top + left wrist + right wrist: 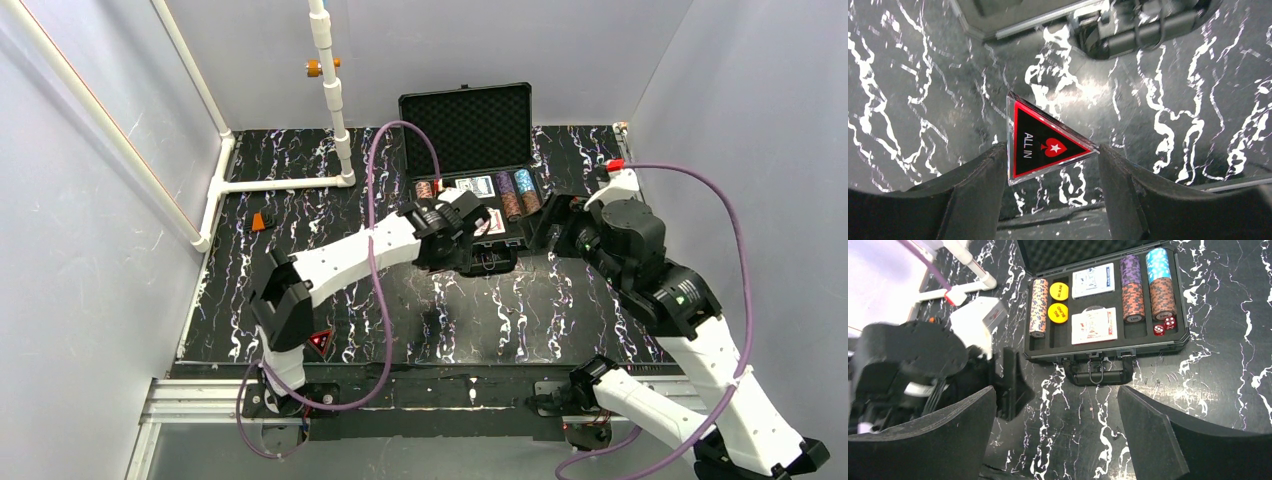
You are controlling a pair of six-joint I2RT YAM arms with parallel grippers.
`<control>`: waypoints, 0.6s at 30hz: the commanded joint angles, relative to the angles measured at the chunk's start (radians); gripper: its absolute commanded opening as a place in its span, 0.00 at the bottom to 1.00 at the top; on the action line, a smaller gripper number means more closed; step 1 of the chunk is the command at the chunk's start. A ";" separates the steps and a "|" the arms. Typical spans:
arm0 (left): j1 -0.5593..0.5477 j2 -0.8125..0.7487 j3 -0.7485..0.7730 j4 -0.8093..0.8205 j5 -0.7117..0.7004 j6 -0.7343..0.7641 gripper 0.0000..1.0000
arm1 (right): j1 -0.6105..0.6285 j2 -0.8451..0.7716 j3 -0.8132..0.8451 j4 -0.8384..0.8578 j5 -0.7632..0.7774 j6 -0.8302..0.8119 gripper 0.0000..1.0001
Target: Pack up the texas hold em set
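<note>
Texas hold em set case (465, 125) sits open at the far middle of the table (500, 320), foam-lined lid (1073, 252) standing up, handle (1100, 372) facing the arms. Right wrist view shows the tray: chip stacks (1133, 302) lying in their slots, two card decks (1092, 281), two yellow discs (1058, 290), red dice (1164, 326) at the right front corner. The lid's top is cut off in that view. Left gripper (1051, 148) is clamped on an ALL IN triangle (1045, 145), flat edge against one finger and tip against the other, over bare table just in front of the handle. In the top view that gripper covers the tray's front-left corner, and the held triangle is hidden under it. In the right wrist view it is only a blurred black mass at the left. Second triangle (320, 342) lies beside the left arm's base, well apart from the case, face too small to read. Right gripper (1057, 390) has its fingers spread with nothing between them, hovering just beside the case's right front corner.
</note>
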 commanded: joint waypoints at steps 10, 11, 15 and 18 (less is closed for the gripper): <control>0.135 0.239 0.416 -0.019 0.092 0.117 0.42 | 0.002 -0.067 0.025 -0.007 0.029 0.051 0.98; 0.146 0.260 0.445 -0.019 0.096 0.122 0.42 | 0.002 -0.069 0.021 -0.008 0.026 0.053 0.98; 0.188 0.347 0.552 -0.017 0.131 0.145 0.42 | 0.002 -0.073 0.001 -0.008 0.020 0.065 0.98; 0.217 0.405 0.639 -0.017 0.155 0.158 0.42 | 0.002 -0.074 -0.010 -0.008 0.013 0.066 0.98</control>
